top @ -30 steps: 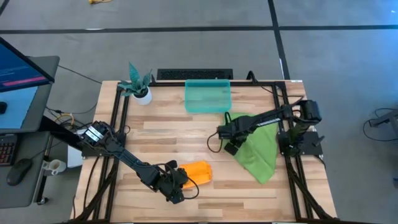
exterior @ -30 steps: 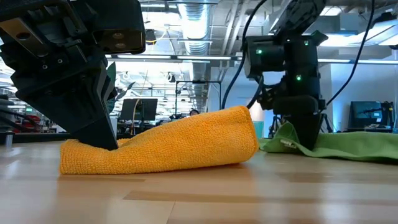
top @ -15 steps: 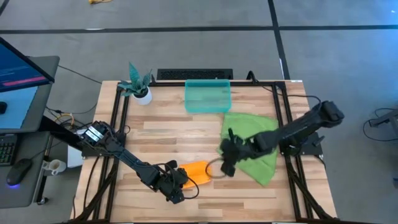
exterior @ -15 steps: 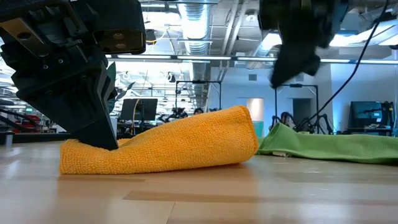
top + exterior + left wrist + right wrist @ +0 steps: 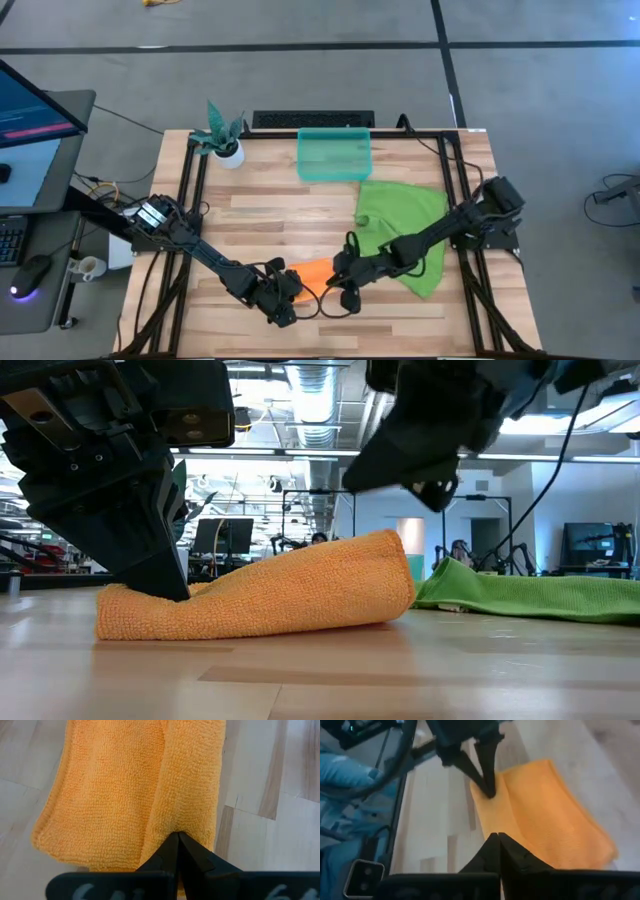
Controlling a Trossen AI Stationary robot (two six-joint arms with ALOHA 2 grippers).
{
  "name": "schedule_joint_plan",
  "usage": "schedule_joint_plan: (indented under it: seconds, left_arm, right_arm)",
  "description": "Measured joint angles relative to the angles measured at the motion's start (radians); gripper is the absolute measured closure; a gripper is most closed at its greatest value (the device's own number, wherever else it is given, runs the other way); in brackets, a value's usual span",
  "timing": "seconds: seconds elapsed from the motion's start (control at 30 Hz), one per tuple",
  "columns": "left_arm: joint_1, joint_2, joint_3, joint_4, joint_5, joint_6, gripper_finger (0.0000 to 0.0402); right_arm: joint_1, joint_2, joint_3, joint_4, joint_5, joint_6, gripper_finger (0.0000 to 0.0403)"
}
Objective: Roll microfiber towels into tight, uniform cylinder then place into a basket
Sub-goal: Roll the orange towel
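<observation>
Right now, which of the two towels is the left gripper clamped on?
The orange towel, loosely rolled near the table's front edge; the left gripper is shut on one end of it. The green towel lies spread out, ungripped.

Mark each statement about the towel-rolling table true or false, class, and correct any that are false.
1. The orange towel lies inside the basket. False: it lies on the table, and the basket holds nothing.
2. The left tool is shut on one end of the orange towel. True.
3. The green towel is rolled into a cylinder. False: it lies spread out loosely.
4. The right tool is over the orange towel's other end, fingers shut. True.
5. A potted plant stands at a table corner. True.
</observation>
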Motion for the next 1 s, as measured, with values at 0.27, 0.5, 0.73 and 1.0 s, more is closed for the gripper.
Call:
schedule_joint_plan:
  seconds: [0.27,0.5,0.73,1.0]
  left_arm:
    - [0.000,0.000,0.000,0.000,0.000,-0.002,0.0401]
    - [0.000,0.000,0.000,0.000,0.000,-0.002,0.0401]
    - [0.000,0.001,0.017,-0.042,0.003,-0.002,0.0401]
    - [0.000,0.001,0.024,-0.084,0.006,-0.002,0.0401]
  right_arm:
    - [-0.019,0.092,0.000,0.036,-0.048,0.001,0.0396]
    - [-0.021,0.150,0.001,0.011,-0.051,0.055,0.0392]
    - [-0.029,0.199,0.007,-0.002,-0.048,0.078,0.0397]
    - [-0.032,0.202,0.008,-0.011,-0.050,0.079,0.0400]
